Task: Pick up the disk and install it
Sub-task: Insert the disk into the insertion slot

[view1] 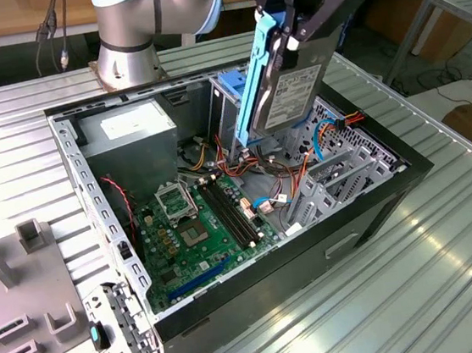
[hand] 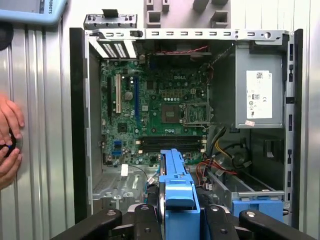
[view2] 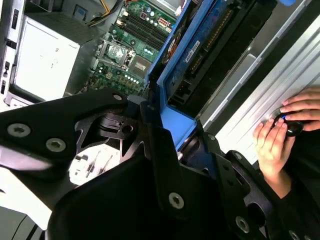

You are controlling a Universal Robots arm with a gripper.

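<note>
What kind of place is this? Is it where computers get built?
Probably a robot lab or workshop. A robot arm stands at a ribbed metal table. Its gripper holds a disk above an open computer case with the motherboard showing.

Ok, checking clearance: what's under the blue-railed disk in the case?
Under the blue-railed disk: red and orange cables, grey metal brackets. What lies directly behind the disk is covered.
</note>
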